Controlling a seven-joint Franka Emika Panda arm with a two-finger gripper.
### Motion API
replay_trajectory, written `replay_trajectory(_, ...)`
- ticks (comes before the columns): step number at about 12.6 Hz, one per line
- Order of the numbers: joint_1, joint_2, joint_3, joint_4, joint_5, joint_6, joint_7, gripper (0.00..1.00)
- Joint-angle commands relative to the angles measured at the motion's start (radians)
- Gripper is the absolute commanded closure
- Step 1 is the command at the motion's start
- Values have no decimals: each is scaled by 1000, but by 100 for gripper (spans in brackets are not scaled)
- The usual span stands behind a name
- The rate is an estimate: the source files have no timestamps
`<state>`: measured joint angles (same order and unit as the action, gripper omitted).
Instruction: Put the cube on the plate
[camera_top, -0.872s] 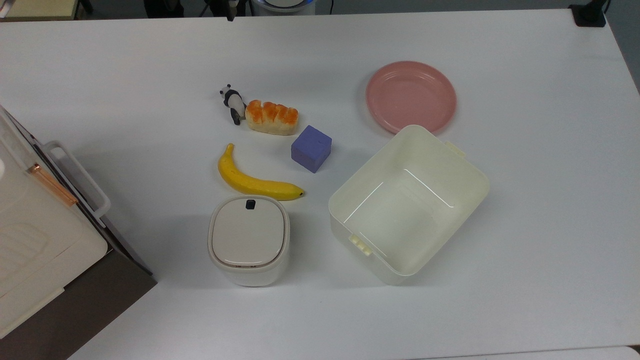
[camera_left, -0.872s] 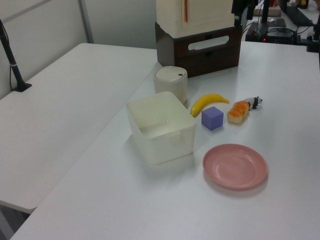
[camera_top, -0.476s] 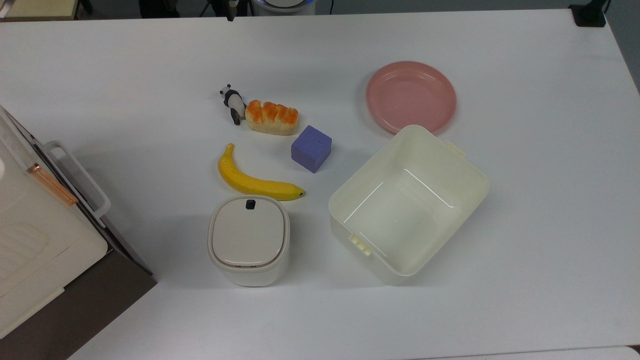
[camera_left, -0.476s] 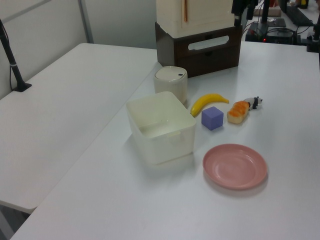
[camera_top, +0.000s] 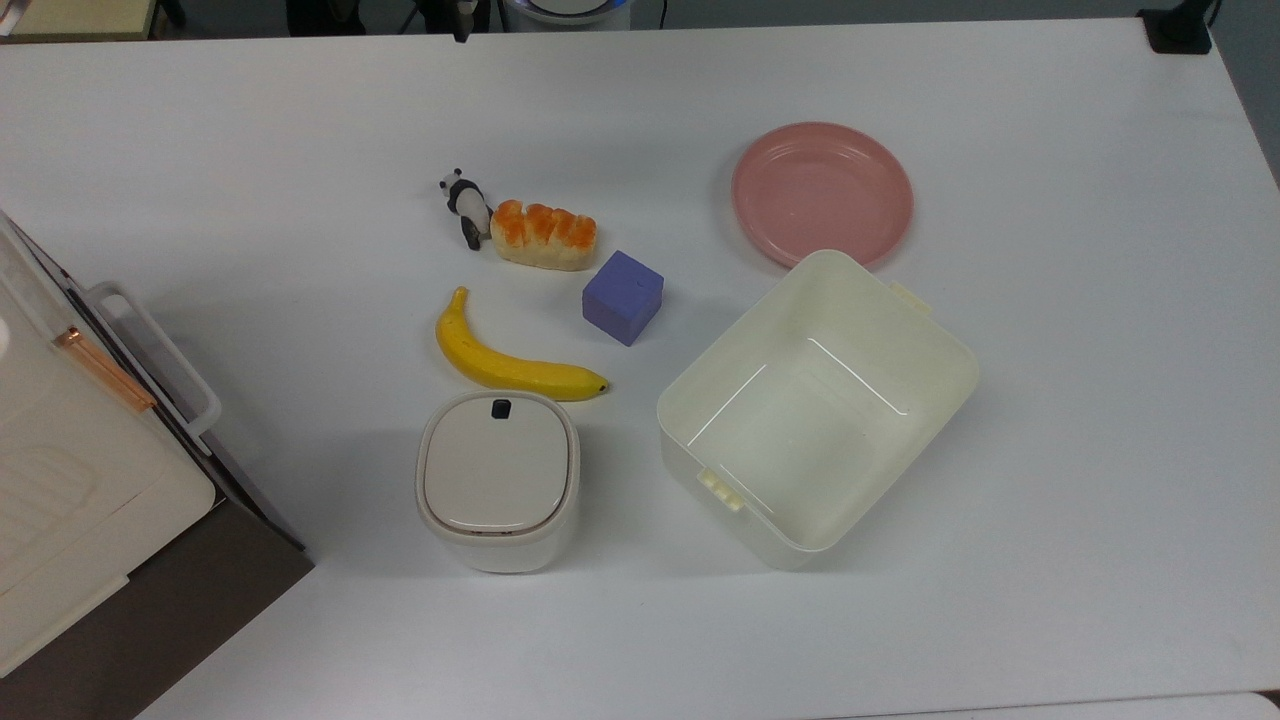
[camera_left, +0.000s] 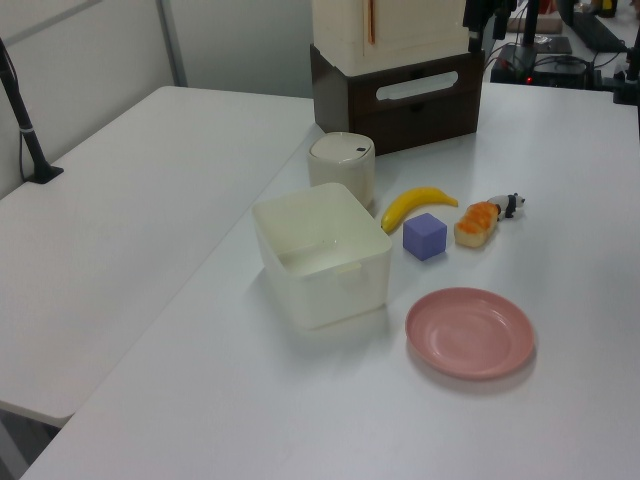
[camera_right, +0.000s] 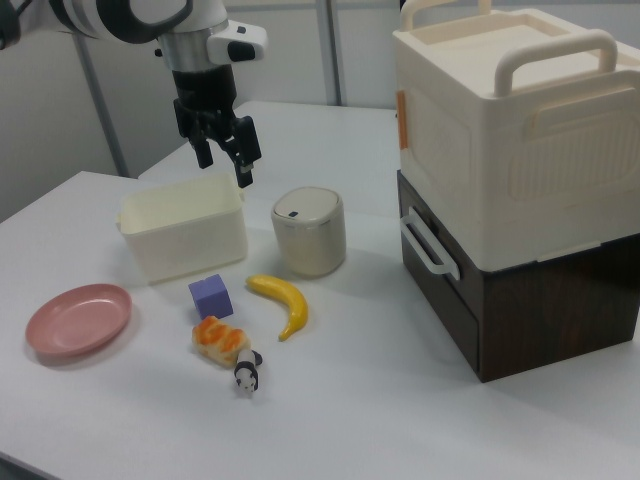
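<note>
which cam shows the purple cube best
The top view: the cube sits unobstructed near the middle, its top face visible. The left view shows it smaller, beside the banana. The right view shows it small, behind the bread.

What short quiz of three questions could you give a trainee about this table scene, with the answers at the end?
1. True or false: the cube already lies on the plate.
2. In the top view, which thing touches the bread roll: A) the banana, B) the panda figure, C) the cream tub?
3. In the right view, are the gripper fingers spread or closed?

Key:
1. False; the cube stands on the table, apart from the empty plate.
2. B.
3. Spread, holding nothing, high above the table.
</note>
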<state>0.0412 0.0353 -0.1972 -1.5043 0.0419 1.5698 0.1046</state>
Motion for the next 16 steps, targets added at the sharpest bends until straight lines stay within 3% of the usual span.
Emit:
replay_trajectory(1, 9, -3, -5, 6, -19, -10, 18, 0)
replay_trajectory(5, 16, 11, 1, 3, -49, 6, 10, 0)
replay_trajectory(7, 13, 30, 54, 4, -153, 9, 27, 0)
replay_trajectory(11, 17, 66, 97, -8, -171, 4, 55, 0)
replay_trajectory(14, 54, 147, 160, -20, -238, 10, 63, 0)
replay_trajectory(16, 66, 176, 205, -51, -260, 35, 137, 0)
